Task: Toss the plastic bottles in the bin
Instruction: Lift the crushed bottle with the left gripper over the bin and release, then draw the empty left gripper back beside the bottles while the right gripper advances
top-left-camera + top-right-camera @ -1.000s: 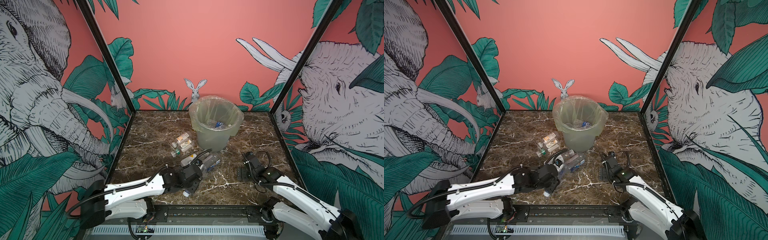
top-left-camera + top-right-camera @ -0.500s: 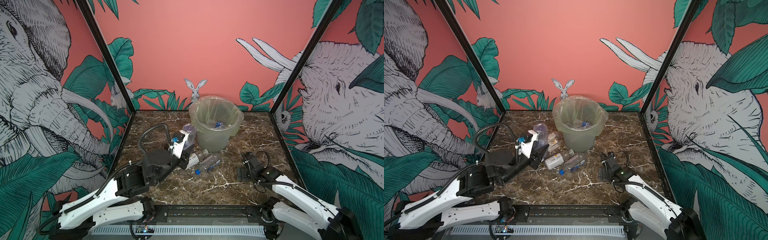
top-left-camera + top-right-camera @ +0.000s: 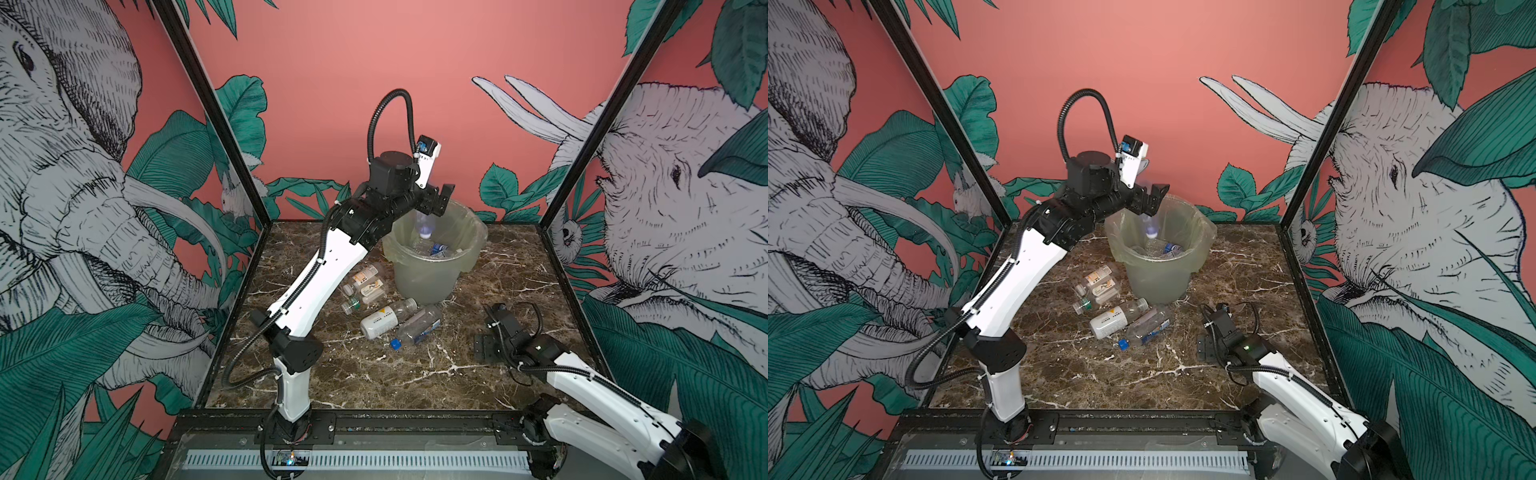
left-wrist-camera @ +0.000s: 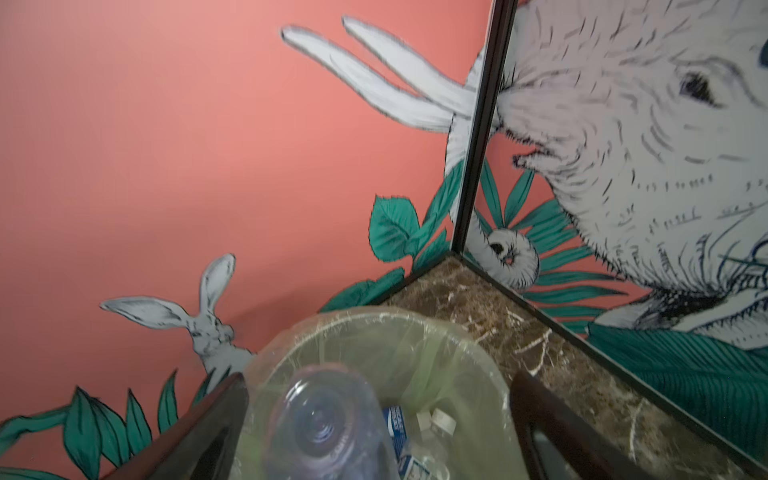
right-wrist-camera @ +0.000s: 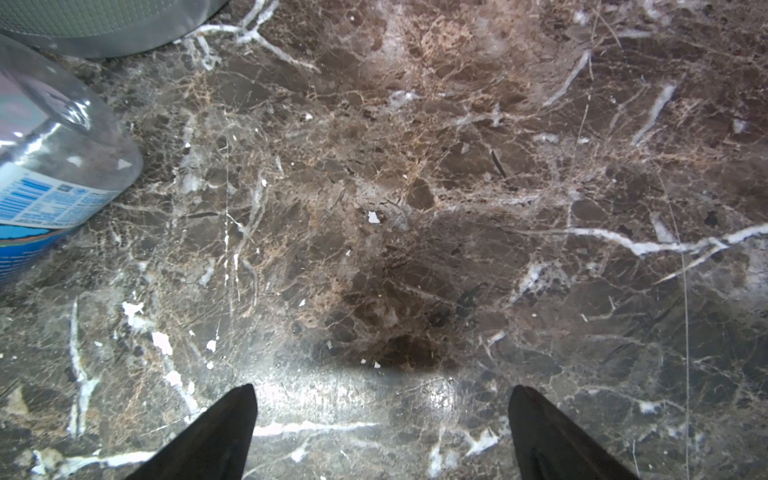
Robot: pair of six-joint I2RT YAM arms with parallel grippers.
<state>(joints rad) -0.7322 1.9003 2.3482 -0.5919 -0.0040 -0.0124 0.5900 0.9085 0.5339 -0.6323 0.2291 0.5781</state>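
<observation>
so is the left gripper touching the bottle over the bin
Apart. In the left wrist view the bottle sits between the fingers of the left gripper, bin showing on both sides.

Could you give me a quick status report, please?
Left pincer open over bin, bottle falling in. Right pincer open, empty. Loose bottles on table; nothing blocking.

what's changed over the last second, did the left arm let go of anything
The left gripper rose from low over the front of the table, carried a clear bottle up and back to above the bin, and opened; the bottle is now dropping into it, blurred. The right gripper stayed open, low over the table, and the bottles lying in front of the bin did not move.
</observation>
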